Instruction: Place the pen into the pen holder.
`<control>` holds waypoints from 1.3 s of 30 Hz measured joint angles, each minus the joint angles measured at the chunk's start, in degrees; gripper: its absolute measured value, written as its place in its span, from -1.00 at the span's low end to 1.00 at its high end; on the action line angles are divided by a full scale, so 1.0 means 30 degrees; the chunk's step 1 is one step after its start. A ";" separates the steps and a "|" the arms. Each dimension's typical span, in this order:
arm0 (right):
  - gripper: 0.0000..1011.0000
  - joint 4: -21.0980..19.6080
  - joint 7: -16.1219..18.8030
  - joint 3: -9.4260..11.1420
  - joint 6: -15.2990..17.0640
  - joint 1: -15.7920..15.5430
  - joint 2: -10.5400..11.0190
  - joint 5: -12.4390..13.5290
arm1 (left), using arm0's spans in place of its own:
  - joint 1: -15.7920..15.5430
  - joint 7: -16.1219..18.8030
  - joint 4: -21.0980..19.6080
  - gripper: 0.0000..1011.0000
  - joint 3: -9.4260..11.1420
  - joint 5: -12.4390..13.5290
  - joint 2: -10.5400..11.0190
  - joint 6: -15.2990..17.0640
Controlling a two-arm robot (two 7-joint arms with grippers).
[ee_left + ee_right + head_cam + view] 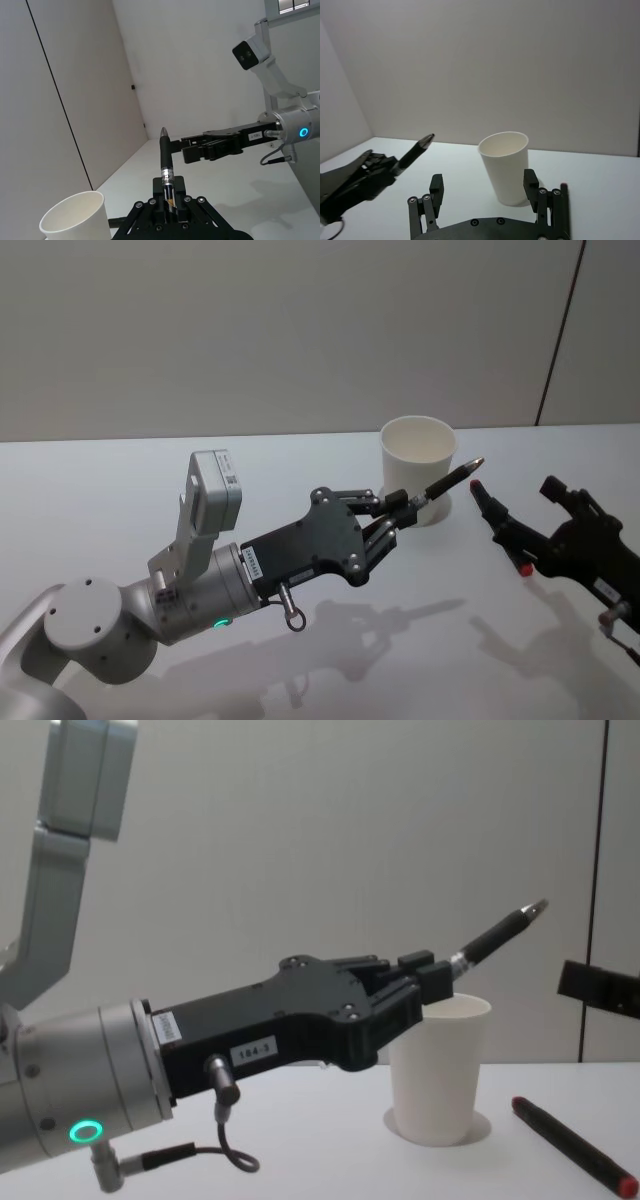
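The left arm point(190, 590) comes in from the lower left and stretches forward and to the right, with its wrist tilted a little upward. A green ring is lit on the wrist. The left gripper point(402, 507) has its fingers closed on the lower part of the pen point(452, 479), which points up and away from the palm. The right arm point(292, 131) enters from the right side, with a blue ring lit on its wrist. The right gripper point(483, 176) points toward the left one, its fingers point(436, 187) spread wide and holding nothing.

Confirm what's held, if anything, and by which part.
Left gripper clamps the black pen at its rear end, tip pointing up; right gripper holds nothing.
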 joint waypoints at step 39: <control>0.98 0.0332 0.2560 -0.0254 0.3678 0.0203 -0.0608 0.9985 | -0.0020 -0.0014 0.0019 -0.74 0.0004 0.0010 -0.0024 -0.0001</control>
